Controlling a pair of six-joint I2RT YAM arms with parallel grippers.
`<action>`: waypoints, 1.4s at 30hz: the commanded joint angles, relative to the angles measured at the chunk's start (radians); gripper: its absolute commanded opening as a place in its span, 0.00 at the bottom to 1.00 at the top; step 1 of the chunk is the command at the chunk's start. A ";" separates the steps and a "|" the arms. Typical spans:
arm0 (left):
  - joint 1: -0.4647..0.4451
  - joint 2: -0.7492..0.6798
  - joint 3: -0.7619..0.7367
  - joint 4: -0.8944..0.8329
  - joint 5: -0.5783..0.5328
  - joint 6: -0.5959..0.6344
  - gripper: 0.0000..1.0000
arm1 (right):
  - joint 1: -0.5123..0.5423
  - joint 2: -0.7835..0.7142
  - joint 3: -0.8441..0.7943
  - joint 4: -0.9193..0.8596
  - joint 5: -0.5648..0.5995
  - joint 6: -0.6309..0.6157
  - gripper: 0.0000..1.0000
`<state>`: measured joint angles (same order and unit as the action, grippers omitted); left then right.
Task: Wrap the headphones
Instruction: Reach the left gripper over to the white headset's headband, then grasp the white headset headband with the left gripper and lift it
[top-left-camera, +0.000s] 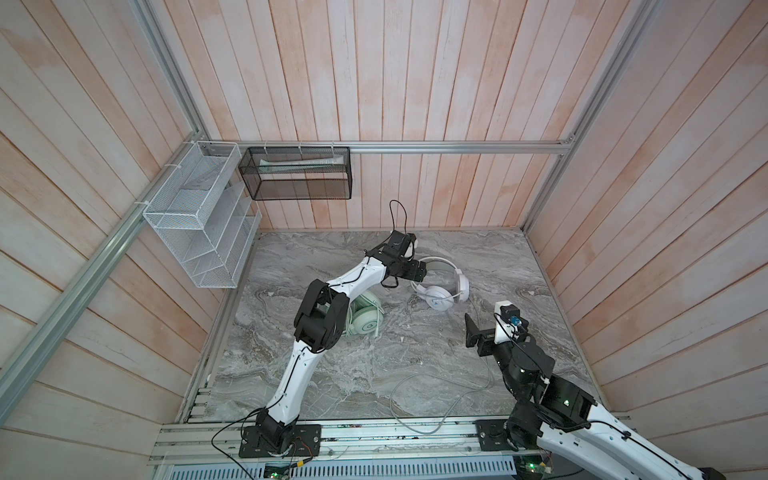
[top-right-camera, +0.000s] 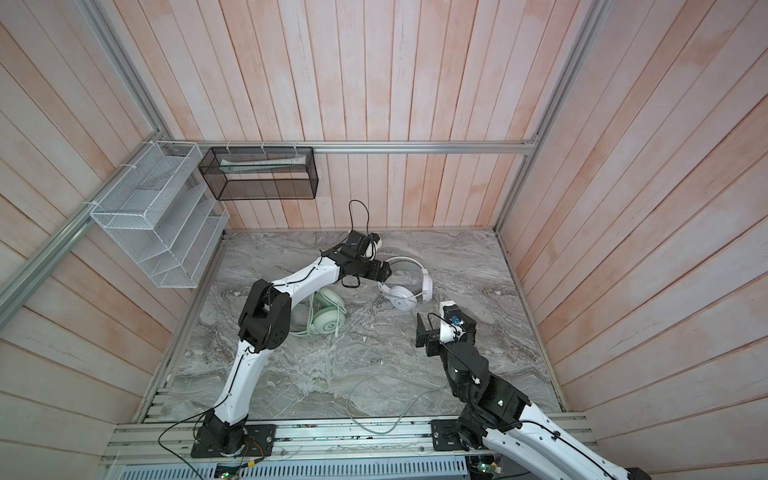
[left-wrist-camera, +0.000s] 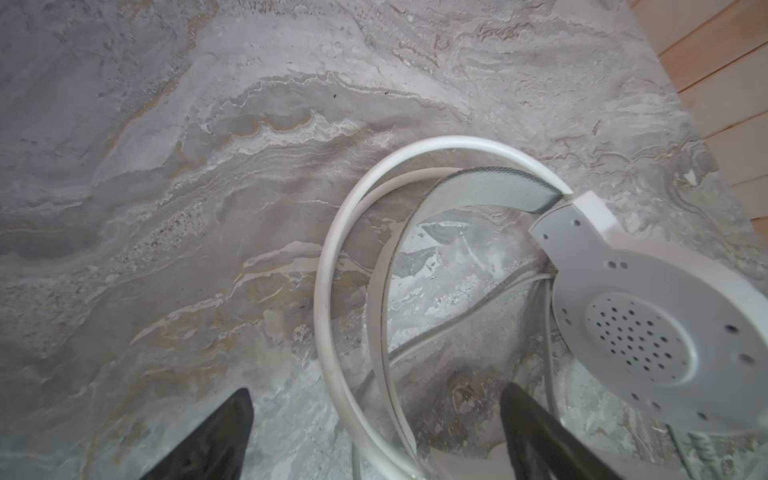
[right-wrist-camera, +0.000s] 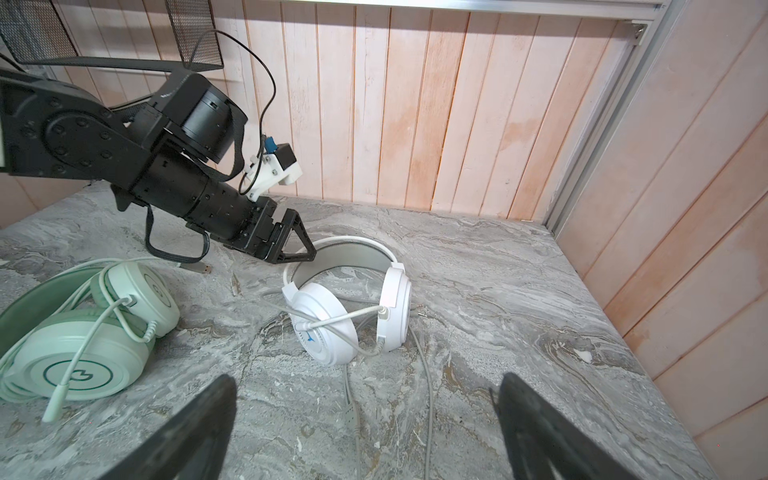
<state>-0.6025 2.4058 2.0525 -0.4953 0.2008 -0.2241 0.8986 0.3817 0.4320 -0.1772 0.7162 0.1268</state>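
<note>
rack (top-left-camera: 195, 216): white wire, fixed to the left wall. Not part of the job.

basket (top-left-camera: 297, 174): black mesh, hung on the back rail just right of the rack.

mint headset (right-wrist-camera: 79, 357): lies flat on the table (top-left-camera: 332, 374), left of centre. In both top views the left arm's elbow hides part of it. Its own lead is looped round the cups, so this one looks finished.

left gripper (left-wrist-camera: 376, 399): jaws apart, nothing clamped. It is lowered at the left bend of the white headset's band (left-wrist-camera: 332, 257). In the left wrist view the band runs lengthwise up through the gap between the two fingers. Whether it touches either finger cannot be told. A squeeze from here would likely pinch the band across its thin side.

white headset (top-left-camera: 440, 293): on the table at centre-back, right of the mint headset and apart from it. One cup lies flat and the other stands on edge. The band arcs toward the back wall.

cord (top-left-camera: 415, 399): grey and slack. It trails from the white cups toward the front rail in one wide loop, not wound at all. This appears to be the work left.

right gripper (right-wrist-camera: 365, 382): jaws wide apart and empty. It is held above the table in front and to the right of the white headset, facing it, near but clear. The cord lies on the table below it.

By position, the left arm is nearer the band, and the right arm is nearer the loose cord.
</note>
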 joint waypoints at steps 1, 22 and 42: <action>0.000 0.062 0.084 -0.099 -0.014 0.037 0.88 | -0.003 -0.023 0.020 0.005 0.008 -0.007 0.99; -0.049 0.051 0.018 -0.149 -0.152 0.046 0.42 | -0.003 -0.028 0.019 0.006 0.001 -0.010 0.99; -0.049 -0.164 -0.219 -0.033 -0.087 -0.087 0.01 | -0.003 -0.024 0.019 0.006 0.006 -0.010 0.99</action>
<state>-0.6537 2.2902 1.8408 -0.5686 0.0818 -0.2817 0.8986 0.3618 0.4320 -0.1768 0.7132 0.1268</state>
